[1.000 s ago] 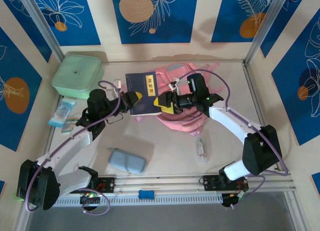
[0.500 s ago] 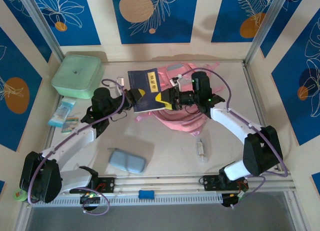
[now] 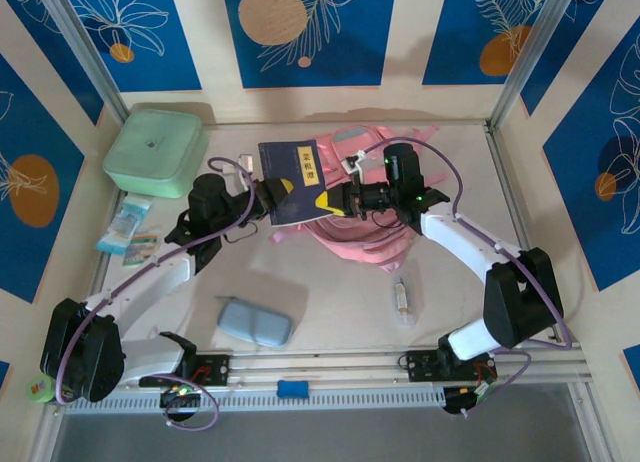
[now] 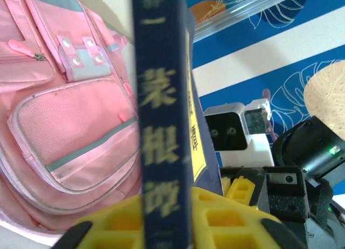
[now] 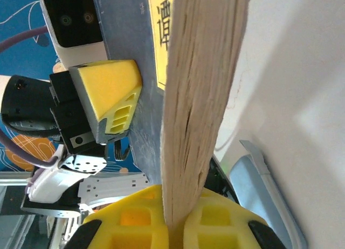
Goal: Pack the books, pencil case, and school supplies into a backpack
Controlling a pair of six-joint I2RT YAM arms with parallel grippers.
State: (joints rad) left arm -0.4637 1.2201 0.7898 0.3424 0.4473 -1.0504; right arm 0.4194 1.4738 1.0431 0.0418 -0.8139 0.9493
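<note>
- The books [image 3: 293, 170] are hanging as one navy stack above the counter [image 3: 330, 292], pinched from both sides, over the far-left edge of the backpack [image 3: 365, 244]
- The left pincer [image 3: 272, 190] is sitting narrow on the spine edge, its pads [image 4: 108, 227] lying against both covers
- The right pincer [image 3: 333, 200] is clamping the page edge, jaws closed tight on the paper
- The stack's long axis is running near to far, slightly tilted; the backpack is lying just right of and below it, on the right arm's side, so that arm is looking better placed to carry the stack in
- Compared with a second ago, the right pincer was gaping beside the books and is now closed on them, and the stack has been drifting farther and rightward
- The pencil case [image 3: 255, 323] and school supplies [image 3: 401, 298] are waiting on the counter, well apart
</note>
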